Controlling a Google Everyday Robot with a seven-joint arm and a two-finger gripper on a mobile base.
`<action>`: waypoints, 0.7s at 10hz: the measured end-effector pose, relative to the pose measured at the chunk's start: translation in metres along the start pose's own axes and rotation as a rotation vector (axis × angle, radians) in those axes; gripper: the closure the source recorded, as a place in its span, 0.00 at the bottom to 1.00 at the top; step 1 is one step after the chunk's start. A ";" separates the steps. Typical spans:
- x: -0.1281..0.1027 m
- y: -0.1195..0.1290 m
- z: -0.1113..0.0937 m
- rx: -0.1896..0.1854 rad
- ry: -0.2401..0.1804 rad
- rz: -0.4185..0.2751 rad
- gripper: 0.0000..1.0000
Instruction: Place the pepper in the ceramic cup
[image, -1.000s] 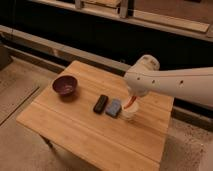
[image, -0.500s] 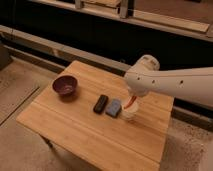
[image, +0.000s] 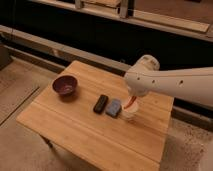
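The white ceramic cup (image: 129, 112) stands on the wooden table (image: 75, 130), right of centre. The red-orange pepper (image: 131, 102) hangs tilted just above the cup, its lower tip at the cup's mouth. My gripper (image: 133, 96) comes in from the right on the white arm and sits directly over the cup. It is mostly hidden under the wrist and holds the pepper's upper end.
A dark maroon bowl (image: 65, 85) stands at the table's left. A small black object (image: 100, 103) and a grey-blue object (image: 114, 107) lie side by side just left of the cup. A dark wall with a ledge runs behind the table.
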 end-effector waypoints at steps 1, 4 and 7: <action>0.000 0.000 0.000 0.000 0.000 0.000 0.66; 0.000 0.000 0.000 0.000 0.000 0.000 0.38; 0.000 0.000 0.000 0.000 0.000 0.000 0.20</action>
